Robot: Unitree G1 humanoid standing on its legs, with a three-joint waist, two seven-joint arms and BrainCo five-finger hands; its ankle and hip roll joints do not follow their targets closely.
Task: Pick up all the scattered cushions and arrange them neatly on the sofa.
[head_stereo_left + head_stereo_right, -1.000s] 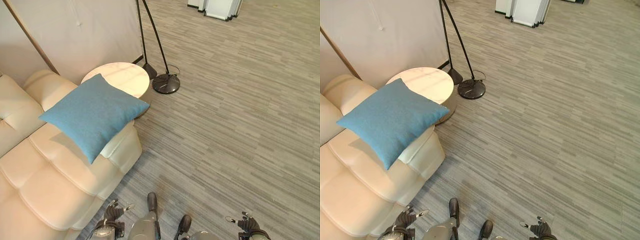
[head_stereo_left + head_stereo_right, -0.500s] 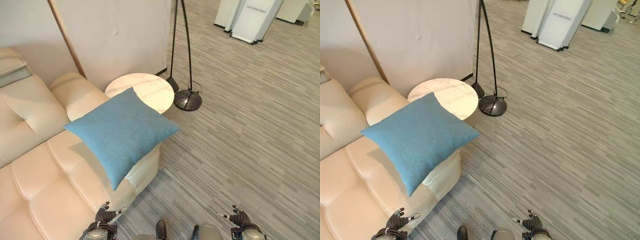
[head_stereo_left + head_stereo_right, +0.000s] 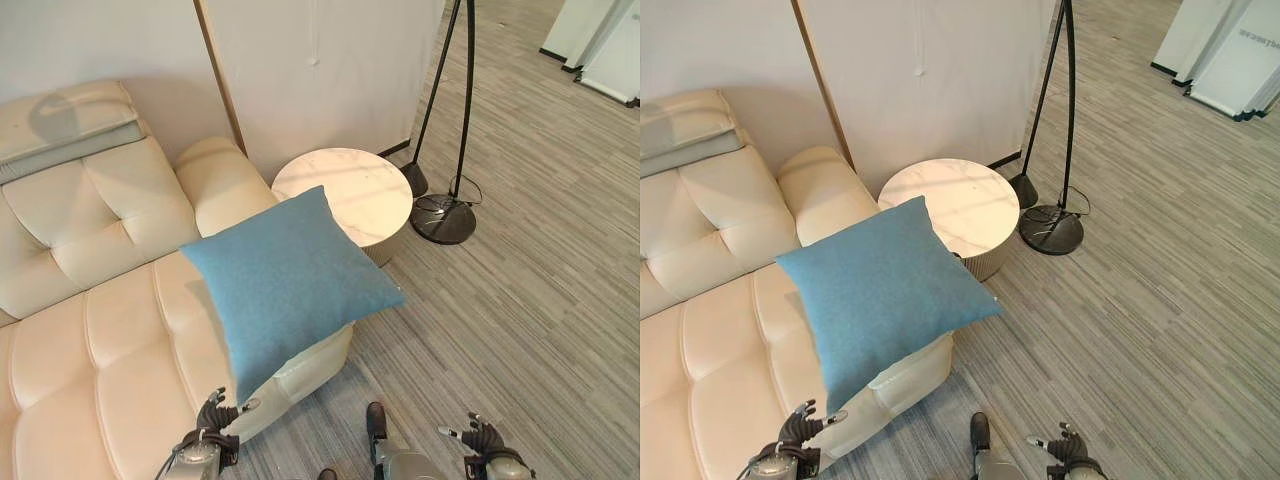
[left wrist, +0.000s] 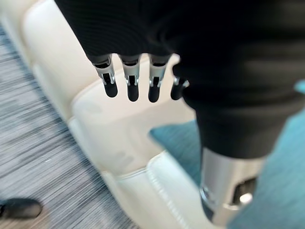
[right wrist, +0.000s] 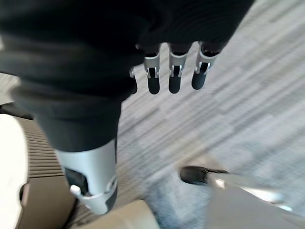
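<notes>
Cushion [image 3: 285, 280], one, blue woven cover, square, lying tilted across the outer armrest of the sofa [image 3: 100, 330] with one corner overhanging toward the floor and another reaching toward the round side table [image 3: 345, 190]; not held by either hand. Judged light, soft and compressible, with a cloth face that should not slip; nothing about it looks fragile. Best taken at the overhanging lower corner or along a free edge, where curled fingers could pinch the filling, or lifted with both hands on opposite edges to keep it from folding. Its placing reads as untidy rather than arranged, so it likely still needs setting upright against the backrest. Sofa: cream, tufted, padded seat and back, a built-in padded headrest on the backrest top at the far end. Left hand [image 3: 215, 415]: low beside the armrest just under the cushion's corner, fingers straight and relaxed, holding nothing; its wrist view shows the armrest and a patch of blue past the fingertips. Right hand [image 3: 480, 440]: low over the grey striped carpet [image 3: 520, 300], well apart from the sofa, fingers likewise straight and empty. Floor lamp [image 3: 445, 215]: black, round base, standing just beyond the table.
</notes>
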